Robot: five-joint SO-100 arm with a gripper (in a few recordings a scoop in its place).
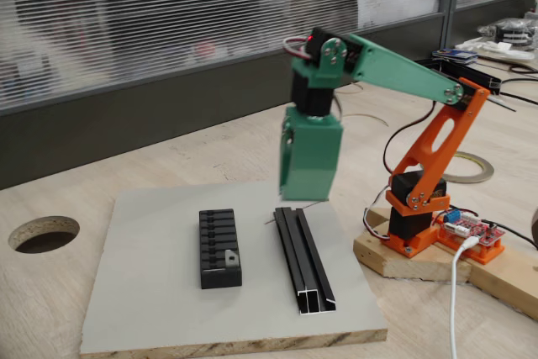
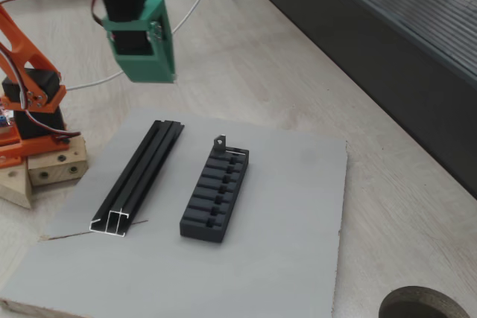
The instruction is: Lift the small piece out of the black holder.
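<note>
The grey board's raw front edge (image 1: 235, 344) runs nearest the lens in a fixed view, and just behind it stands the black holder (image 1: 220, 248). The small piece (image 1: 229, 255) sits in the slot at the holder's near end there; in a fixed view from the other side it is at the far end (image 2: 219, 141), one leg standing up with its dark hole showing, the other apparently tucked into the slot.

The holder's long axis runs front to back across the board, roughly parallel to the black channelled rail (image 1: 303, 260) beside it.

Outward from there, the gripper (image 1: 309, 157) hangs well above the rail's far end, high off the surface (image 1: 50, 292) and probably carrying something thin; its green fingers stand almost shut.

My reading: the grasp is probably done and the release is close. The next move calls for travelling sideways over the holder and opening the fingers to let go.
</note>
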